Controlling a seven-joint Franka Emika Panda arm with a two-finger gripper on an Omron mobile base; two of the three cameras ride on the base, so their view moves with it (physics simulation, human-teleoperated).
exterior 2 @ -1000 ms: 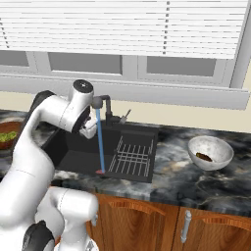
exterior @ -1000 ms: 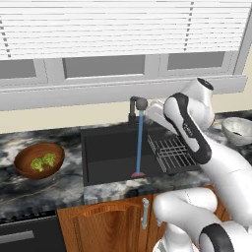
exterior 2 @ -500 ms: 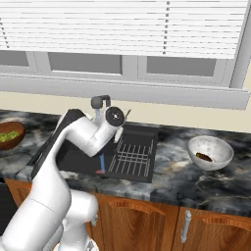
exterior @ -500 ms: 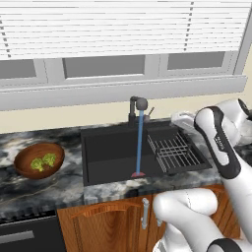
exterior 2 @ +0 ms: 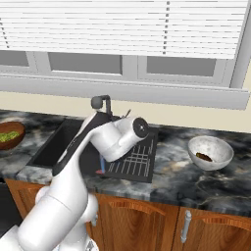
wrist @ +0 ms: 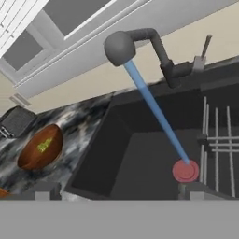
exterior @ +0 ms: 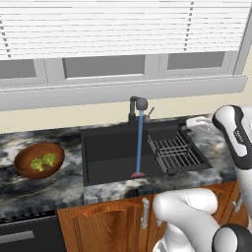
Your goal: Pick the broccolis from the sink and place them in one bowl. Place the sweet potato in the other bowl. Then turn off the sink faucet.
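Black basin of the sink (exterior: 113, 152) set into the dark marbled bench (exterior: 44, 189), with a grey wire rack (exterior: 174, 152) across its right side in the left base view. At the back rim, the dark grey faucet (exterior: 138, 106) with rounded head bent down and a thin lever (wrist: 204, 46) angled up beside its base; running, with a blue stream of water (exterior: 140, 142) falling straight to a red drain (exterior: 137, 174) on the basin floor. On the bench left of the sink, the reddish-brown wooden bowl (exterior: 22, 165), holding two yellow-green broccoli florets (exterior: 43, 161) side by side. On the bench well to the right of the sink in the right base view, the pale speckled bowl (exterior 2: 223, 147), with the dark brown sweet potato (exterior 2: 203, 157) lying inside. White arm (exterior 2: 115, 139) bent over the front right part of the sink, wrist above the rack. Fingers (wrist: 116, 193) spread wide apart, gripping nothing, their grey tips low in the hand view at either side: one over the front left corner of the sink, the other just beside the drain. Hand view tilted, looking across the basin toward the faucet, with wooden bowl and florets off to the left. White slatted blinds (exterior: 123, 27) over the window behind, wooden cabinet doors (exterior 2: 142, 223) under the bench.
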